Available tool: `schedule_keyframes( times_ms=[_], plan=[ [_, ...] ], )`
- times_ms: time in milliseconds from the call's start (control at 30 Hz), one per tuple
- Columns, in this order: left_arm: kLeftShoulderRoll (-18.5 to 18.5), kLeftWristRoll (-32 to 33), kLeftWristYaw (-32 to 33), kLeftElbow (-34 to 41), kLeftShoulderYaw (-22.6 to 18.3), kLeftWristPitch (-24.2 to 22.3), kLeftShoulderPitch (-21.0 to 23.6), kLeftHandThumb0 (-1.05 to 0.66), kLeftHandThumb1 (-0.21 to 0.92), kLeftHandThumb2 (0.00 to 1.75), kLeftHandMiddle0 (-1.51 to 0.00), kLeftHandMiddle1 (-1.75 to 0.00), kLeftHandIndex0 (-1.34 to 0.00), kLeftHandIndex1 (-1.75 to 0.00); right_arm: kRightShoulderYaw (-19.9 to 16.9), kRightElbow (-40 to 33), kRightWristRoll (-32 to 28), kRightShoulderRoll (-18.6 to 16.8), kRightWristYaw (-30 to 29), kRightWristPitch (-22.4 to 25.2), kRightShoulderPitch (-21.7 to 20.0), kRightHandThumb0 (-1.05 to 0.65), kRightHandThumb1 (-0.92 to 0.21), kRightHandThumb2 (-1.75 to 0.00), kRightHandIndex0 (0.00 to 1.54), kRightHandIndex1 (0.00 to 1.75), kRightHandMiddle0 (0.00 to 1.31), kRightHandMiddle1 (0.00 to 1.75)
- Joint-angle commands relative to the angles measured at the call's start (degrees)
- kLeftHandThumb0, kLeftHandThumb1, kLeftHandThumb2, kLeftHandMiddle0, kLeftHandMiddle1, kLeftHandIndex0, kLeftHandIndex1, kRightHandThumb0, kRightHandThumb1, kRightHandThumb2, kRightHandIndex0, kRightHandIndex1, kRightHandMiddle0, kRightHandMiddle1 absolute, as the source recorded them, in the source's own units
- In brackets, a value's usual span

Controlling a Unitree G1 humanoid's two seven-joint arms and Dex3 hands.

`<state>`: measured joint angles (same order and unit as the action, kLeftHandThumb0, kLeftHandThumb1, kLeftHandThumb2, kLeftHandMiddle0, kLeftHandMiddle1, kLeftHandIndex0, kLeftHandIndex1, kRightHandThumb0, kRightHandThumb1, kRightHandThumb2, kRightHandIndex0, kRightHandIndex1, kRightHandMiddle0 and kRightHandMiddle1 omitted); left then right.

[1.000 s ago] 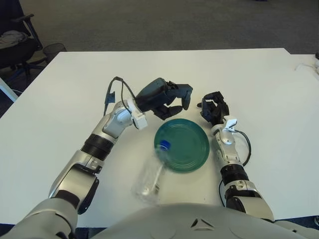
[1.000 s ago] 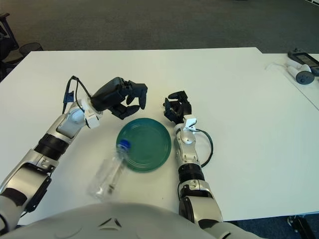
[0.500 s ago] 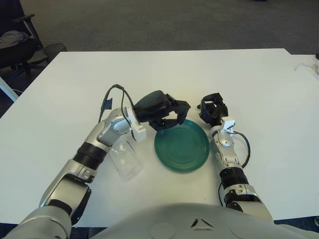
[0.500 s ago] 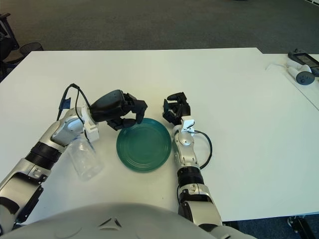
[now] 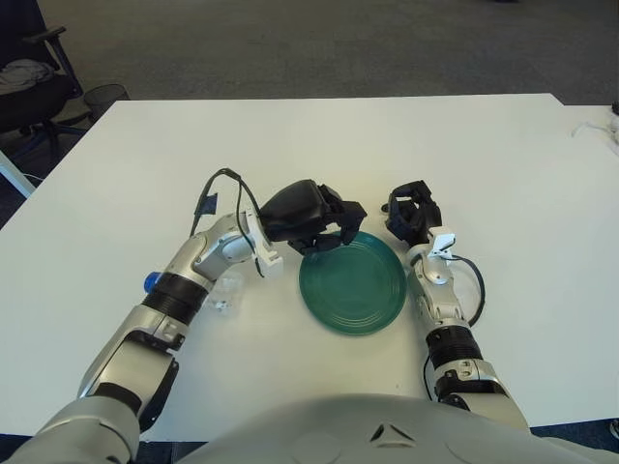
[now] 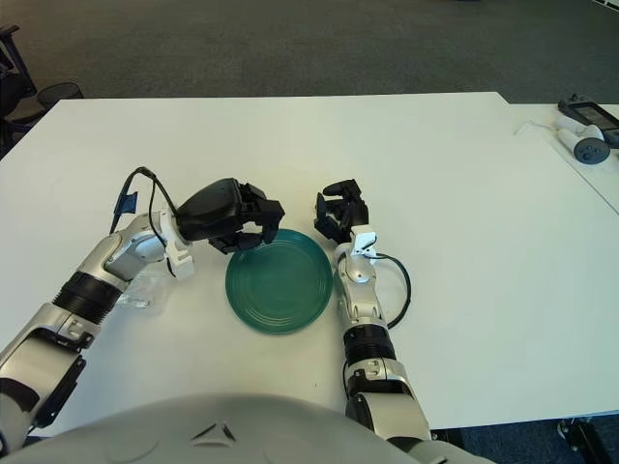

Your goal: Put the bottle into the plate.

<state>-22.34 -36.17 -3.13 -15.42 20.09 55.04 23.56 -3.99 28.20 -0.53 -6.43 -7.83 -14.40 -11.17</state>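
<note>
Fingers curled, empty: left hand (image 5: 314,217) at plate (image 5: 353,282) rim; right hand (image 5: 414,210) beside plate; bottle (image 5: 218,287) left, ungrasped.

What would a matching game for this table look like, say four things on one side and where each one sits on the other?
Things:
1. bottle
2. plate
3. left hand
4. right hand

Places:
A. past the plate's far-right edge
B. on the table between the two arms
C. lying half hidden under the left forearm
D. above the plate's far-left rim

Pairs: 1-C, 2-B, 3-D, 4-A
</note>
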Motion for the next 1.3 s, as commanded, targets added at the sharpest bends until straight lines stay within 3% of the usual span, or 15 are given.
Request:
schedule_keyframes(
  times_ms=[0,433,933,1167,1233,1267],
  plan=[
    [-0.09,-0.25,1.51,-0.91,-0.8,0.37,1.04,-0.11,0.38,1.16,-1.09,-1.75,-0.87,-1.75,-0.19,2.92,-0.59,-0.15,0.38,3.24,3.04,-0.01,-0.65,-0.82,0.42,1.46,0.33,1.74],
    [0.79,2.48,1.36,0.44,-1.84,-4.27,-0.27,-0.12,0.41,1.13,-1.11,-1.75,-0.87,-1.75,-0.66,3.58,-1.37,0.21,2.4,2.2,3.06,-0.01,-0.65,-0.83,0.39,1.49,0.35,1.73],
    [0.75,-0.4,5.52,-0.9,-2.76,-4.4,0.24,-0.19,0.45,1.09,-1.11,-1.75,-0.89,-1.75,-1.0,4.31,-1.46,0.37,2.94,2.71,2.61,-0.01,-0.64,-0.85,0.39,1.5,0.36,1.73],
    [1.36,4.12,6.52,-1.05,-5.69,-5.75,1.33,-0.18,0.45,1.08,-1.11,-1.75,-0.89,-1.75,-1.02,3.95,-1.4,0.23,2.93,2.56,2.86,-0.01,-0.65,-0.83,0.39,1.48,0.35,1.74],
    [1.28,6.78,5.78,-0.95,-6.89,-6.44,1.93,-0.34,0.43,1.14,-0.96,-1.75,-0.68,-1.75,-0.89,3.91,-1.27,0.33,3.05,2.5,2.98,-0.01,-0.65,-0.82,0.39,1.47,0.35,1.74],
    [1.18,7.58,5.42,-0.97,-7.23,-6.63,2.1,-0.35,0.43,1.14,-0.91,-1.75,-0.64,-1.75,-0.84,3.93,-1.23,0.37,3.1,2.47,3.0,-0.01,-0.65,-0.82,0.39,1.47,0.35,1.74]
  ],
)
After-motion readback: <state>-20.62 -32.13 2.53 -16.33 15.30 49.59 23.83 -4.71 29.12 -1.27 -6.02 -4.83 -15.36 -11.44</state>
